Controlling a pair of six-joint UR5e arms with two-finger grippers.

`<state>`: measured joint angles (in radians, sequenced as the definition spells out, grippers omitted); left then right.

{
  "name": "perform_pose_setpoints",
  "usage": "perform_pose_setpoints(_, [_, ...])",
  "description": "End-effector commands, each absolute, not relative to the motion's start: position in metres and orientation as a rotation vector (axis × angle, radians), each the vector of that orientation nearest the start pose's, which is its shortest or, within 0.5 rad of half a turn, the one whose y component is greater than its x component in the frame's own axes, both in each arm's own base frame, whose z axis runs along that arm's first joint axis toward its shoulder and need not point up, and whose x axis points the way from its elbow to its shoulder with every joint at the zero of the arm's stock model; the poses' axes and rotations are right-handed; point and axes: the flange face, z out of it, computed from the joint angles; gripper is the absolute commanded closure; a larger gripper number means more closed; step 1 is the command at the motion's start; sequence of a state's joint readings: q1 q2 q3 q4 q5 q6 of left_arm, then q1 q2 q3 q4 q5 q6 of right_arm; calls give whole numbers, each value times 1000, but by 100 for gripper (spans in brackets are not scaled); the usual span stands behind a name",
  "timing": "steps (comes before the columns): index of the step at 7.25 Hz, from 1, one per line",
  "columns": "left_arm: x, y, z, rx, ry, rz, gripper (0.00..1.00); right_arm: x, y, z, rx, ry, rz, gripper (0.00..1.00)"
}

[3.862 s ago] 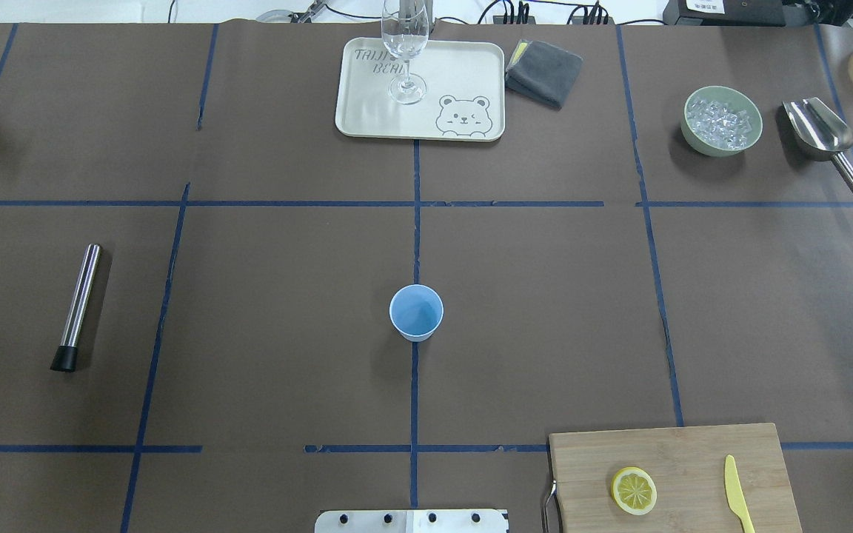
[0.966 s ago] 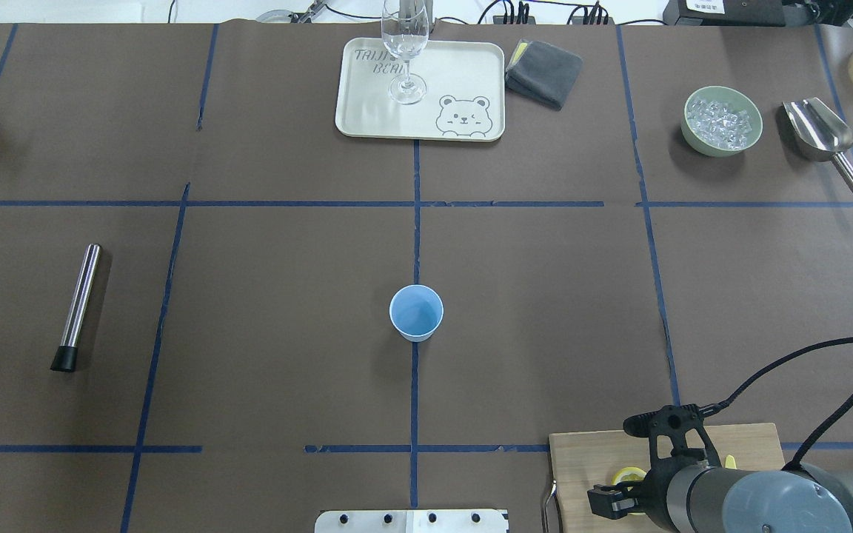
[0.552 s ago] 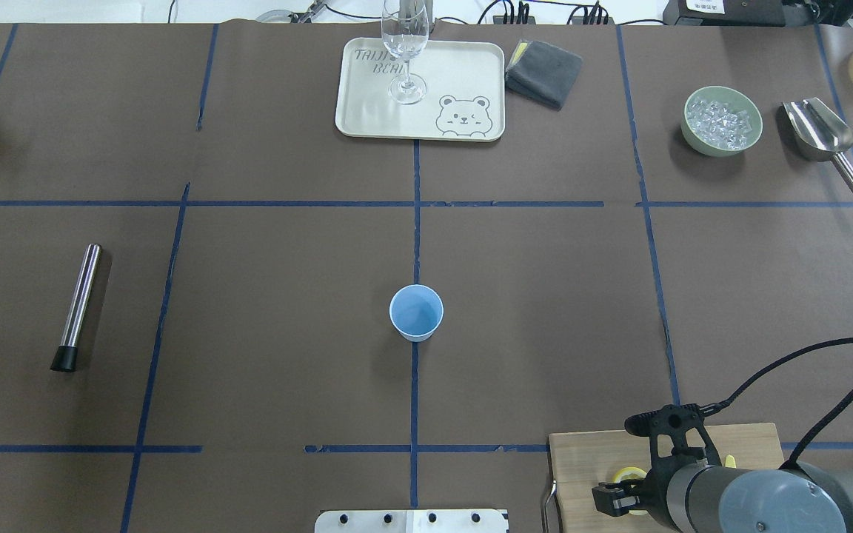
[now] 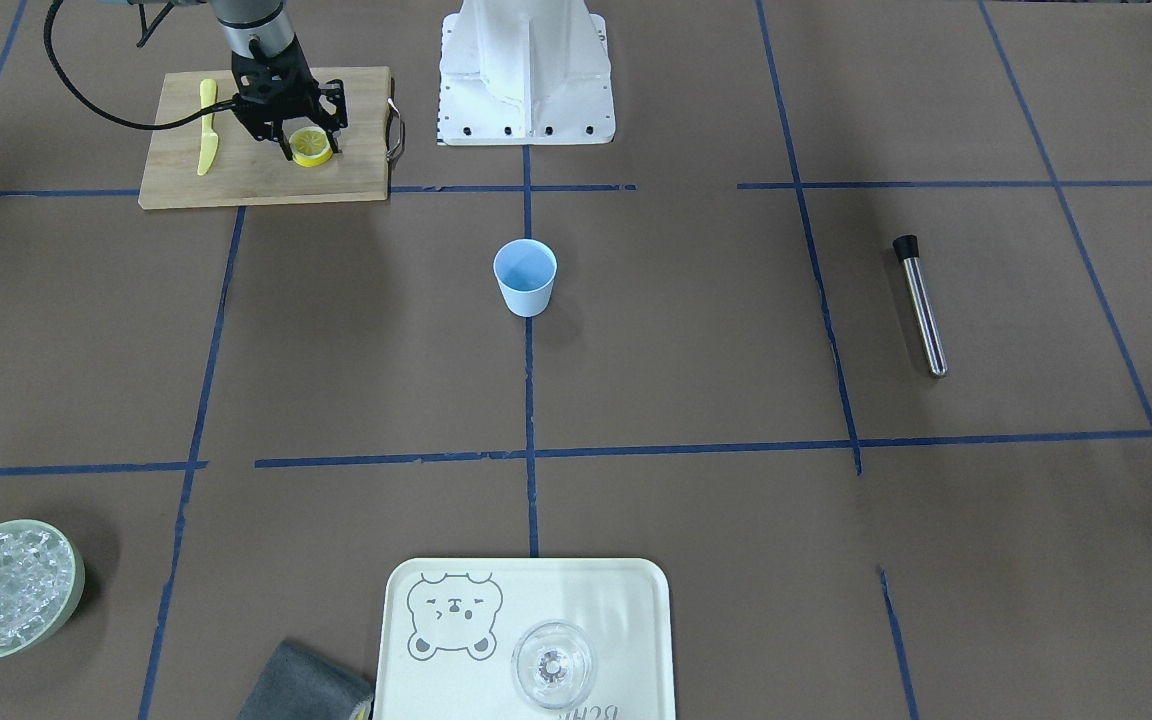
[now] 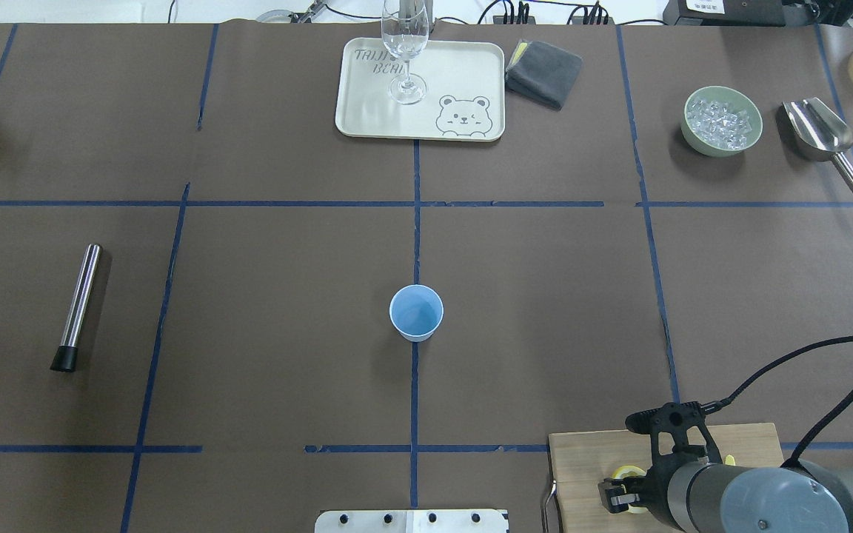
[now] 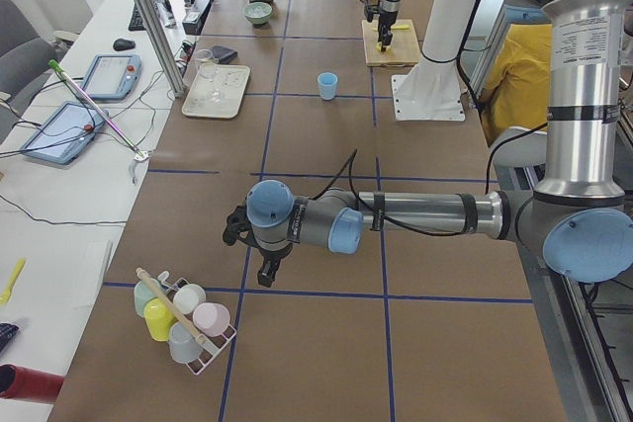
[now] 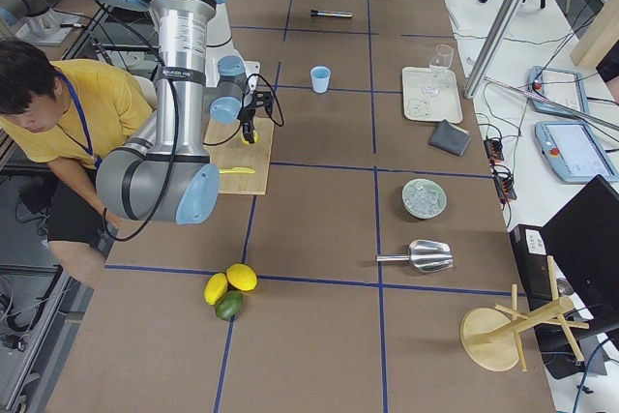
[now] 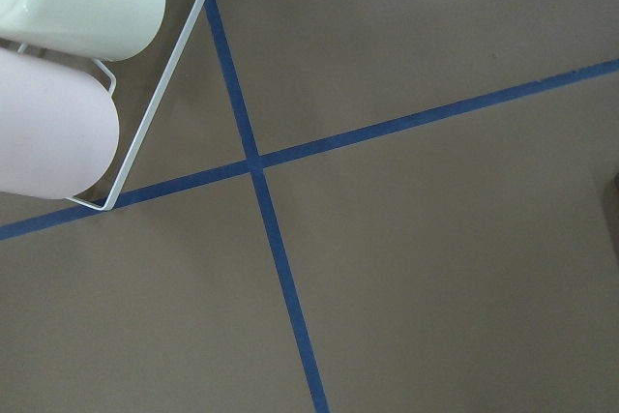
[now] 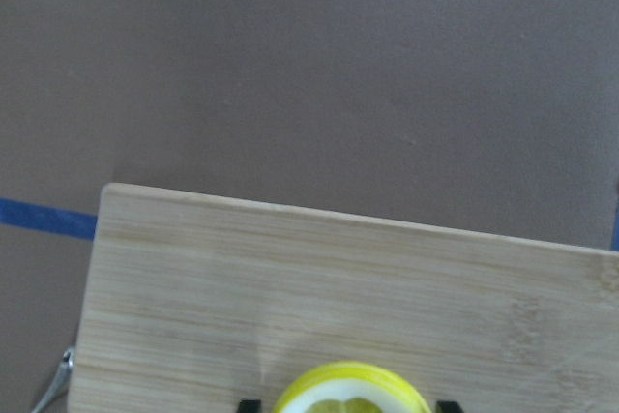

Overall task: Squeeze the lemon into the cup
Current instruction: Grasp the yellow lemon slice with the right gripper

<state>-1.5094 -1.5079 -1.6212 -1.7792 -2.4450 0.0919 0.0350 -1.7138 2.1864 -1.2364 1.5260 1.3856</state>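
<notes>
Right gripper (image 4: 308,135): lowered onto the board (image 4: 361,150), pointing down. Its fingers (image 9: 250,404) stand apart on either side of the lemon (image 9: 351,389). The wrist view shows a thin gap on one side, so no grip on the slice is confirmed. The jaws are parted, set only a little wider than the slice.

Lemon (image 4: 313,148): lies on the board between the right gripper's fingers. In the overhead view only its far edge (image 5: 628,471) shows past the gripper (image 5: 621,494).

Knife (image 4: 206,140): flat on the same board, near the gripper on its right side and not touching it.

Cup (image 5: 416,312): upright on the table, well apart from the right gripper, ahead of it and to its left. Nothing touches it.

Left gripper (image 6: 265,272): hangs above bare table, pointing down, holding nothing visible. It shows only in the left side view, and its own camera shows no fingers, but the jaws are wide open. A rack (image 6: 188,328) of cups sits near it; that rack's wire edge and two cups appear in the left wrist view.
</notes>
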Motion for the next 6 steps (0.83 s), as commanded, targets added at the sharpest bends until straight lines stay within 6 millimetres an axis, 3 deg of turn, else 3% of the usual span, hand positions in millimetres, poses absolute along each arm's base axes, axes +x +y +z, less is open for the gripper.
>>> perform_pose_setpoints(1, [-28, -478, 635, 197, 872, 228, 0, -409, -159, 388, 136, -821, -109, 62])
perform_pose_setpoints(6, [-27, -478, 634, 197, 873, 229, 0, -391, -161, 372, 143, -851, -101, 59])
